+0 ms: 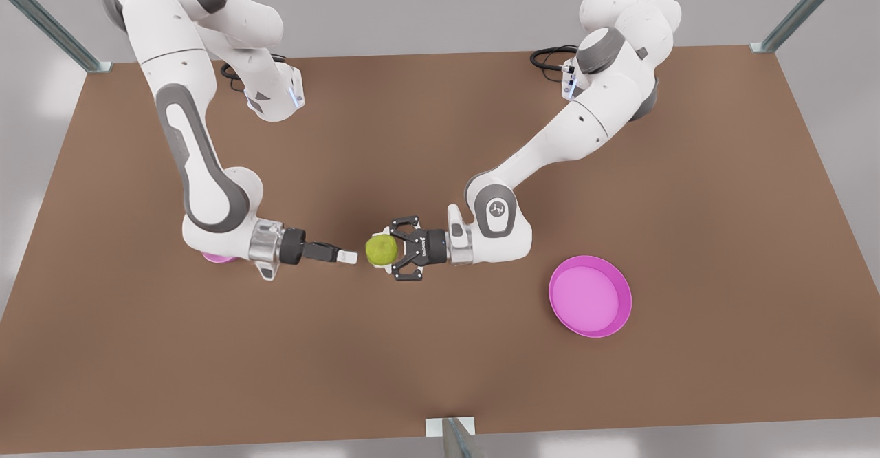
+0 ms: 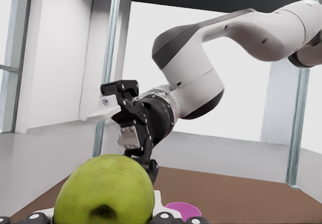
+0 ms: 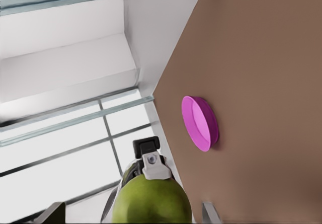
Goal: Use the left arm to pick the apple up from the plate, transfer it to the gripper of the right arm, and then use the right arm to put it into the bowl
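The yellow-green apple (image 1: 378,249) hangs above the table's middle, and my left gripper (image 1: 386,250), the black linkage one, is shut on it from the front view's right. In the left wrist view the apple (image 2: 103,196) sits low between my fingertips (image 2: 166,216). My right gripper (image 1: 347,256), slim and white-tipped, stands open just short of the apple on the front view's left; the left wrist view shows this gripper (image 2: 113,126) facing the apple. The pink plate (image 1: 590,296) lies bare at the front view's right. The small pink bowl (image 1: 218,258) peeks out beneath the right arm's wrist.
The brown table (image 1: 440,362) stretches wide around both arms. Metal frame posts (image 1: 801,7) stand at its corners, and another post (image 1: 450,437) rises at the middle of the near edge. Black cables (image 1: 546,56) lie by the far arm base.
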